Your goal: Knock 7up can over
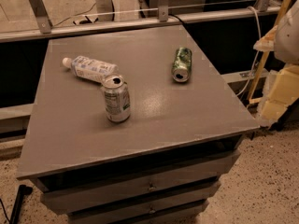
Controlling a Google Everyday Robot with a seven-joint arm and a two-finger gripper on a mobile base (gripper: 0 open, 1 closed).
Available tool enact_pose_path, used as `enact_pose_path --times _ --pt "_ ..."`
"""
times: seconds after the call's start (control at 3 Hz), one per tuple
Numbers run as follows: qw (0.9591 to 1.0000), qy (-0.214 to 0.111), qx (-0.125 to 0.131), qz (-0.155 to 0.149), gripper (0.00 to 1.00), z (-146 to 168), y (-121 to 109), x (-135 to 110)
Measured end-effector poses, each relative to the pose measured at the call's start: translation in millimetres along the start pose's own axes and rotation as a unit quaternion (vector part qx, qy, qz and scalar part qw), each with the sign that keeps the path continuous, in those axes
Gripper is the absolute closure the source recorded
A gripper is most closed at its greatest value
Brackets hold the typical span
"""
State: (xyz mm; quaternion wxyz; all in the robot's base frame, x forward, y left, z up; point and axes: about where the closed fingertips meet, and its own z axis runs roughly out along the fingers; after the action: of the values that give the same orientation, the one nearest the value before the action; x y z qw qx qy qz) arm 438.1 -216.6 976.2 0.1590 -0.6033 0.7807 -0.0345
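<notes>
The 7up can (116,99) stands upright on the grey table top (154,111), left of the middle and toward the front. Its body is pale silver-grey with green patches, and its silver top is open. My gripper is in view beyond the table's right edge, and no finger shows anywhere over the table.
A clear plastic bottle with a blue-white label (91,69) lies just behind the 7up can, close to its top. A darker green can (181,64) lies on its side at the back right. The yellow foam and pale rounded body of my gripper stand beyond the table's right edge. Drawers sit below the front edge.
</notes>
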Motion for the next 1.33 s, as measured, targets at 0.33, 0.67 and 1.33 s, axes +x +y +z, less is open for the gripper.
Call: enact_pose_path --times 0.33,0.67,1.33 --pt "1.0000 0.000 0.000 0.000 0.00 0 0 0" --pt "0.9991 -0.041 0.006 -0.009 0.00 6 -14 -19" --pt "0.9606 -0.266 0.021 -0.079 0.00 35 -82 -183"
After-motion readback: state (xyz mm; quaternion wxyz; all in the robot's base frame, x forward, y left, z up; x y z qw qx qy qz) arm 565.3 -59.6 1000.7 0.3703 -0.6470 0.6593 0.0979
